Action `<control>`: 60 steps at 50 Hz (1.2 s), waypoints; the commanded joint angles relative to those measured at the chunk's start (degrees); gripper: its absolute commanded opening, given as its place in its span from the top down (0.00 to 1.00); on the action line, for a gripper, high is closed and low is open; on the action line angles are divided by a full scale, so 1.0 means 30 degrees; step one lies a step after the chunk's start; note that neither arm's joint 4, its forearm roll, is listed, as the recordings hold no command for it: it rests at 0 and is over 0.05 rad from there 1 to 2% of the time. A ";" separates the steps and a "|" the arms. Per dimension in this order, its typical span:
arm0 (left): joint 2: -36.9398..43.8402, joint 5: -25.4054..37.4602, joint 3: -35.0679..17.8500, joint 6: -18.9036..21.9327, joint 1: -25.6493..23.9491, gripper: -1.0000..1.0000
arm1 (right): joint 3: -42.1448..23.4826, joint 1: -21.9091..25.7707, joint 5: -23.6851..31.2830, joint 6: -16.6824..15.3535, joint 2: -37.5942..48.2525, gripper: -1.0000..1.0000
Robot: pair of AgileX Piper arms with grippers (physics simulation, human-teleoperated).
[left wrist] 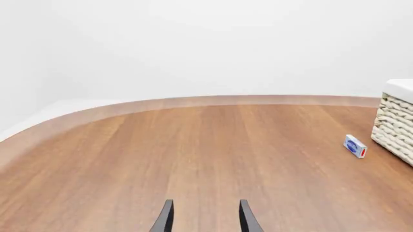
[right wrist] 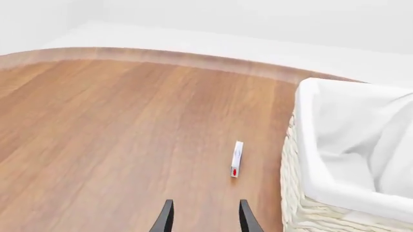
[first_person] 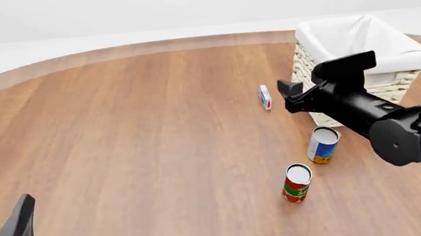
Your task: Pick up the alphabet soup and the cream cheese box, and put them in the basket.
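Both claws are held open and empty: right claw (first_person: 290, 92) near the cream cheese box (first_person: 265, 97), left claw (left wrist: 203, 217) well apart.

Table (first_person: 137, 153): cans (first_person: 297, 182), box (first_person: 265, 97), basket (first_person: 390, 82).

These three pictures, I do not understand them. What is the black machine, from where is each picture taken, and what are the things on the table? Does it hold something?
This is a simulated robot with two black arms at a wooden table. The front view looks down from behind the arms. The other two pictures come from small cameras on each arm's wrist, looking along its fingers.

The right tool reaches toward the cream cheese box, a tiny white box beside the basket. The left tool waits at the near edge. Both are open and hold nothing.

Two cans stand nearer the camera: the alphabet soup, with a blue and yellow label, and a red and green can.
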 commanded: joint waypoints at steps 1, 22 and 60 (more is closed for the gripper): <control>-0.0006 0.0009 0.0002 -0.0003 0.0001 0.00 | -0.1276 -0.0183 -0.0162 0.0279 0.1463 0.00; 0.0000 0.0006 -0.0004 0.0003 -0.0002 0.00 | -0.3651 -0.0616 -0.0856 0.0928 0.4644 0.00; 0.0011 -0.0015 0.0003 0.0006 -0.0002 0.00 | -0.8955 -0.1853 0.0384 0.0822 1.0946 0.00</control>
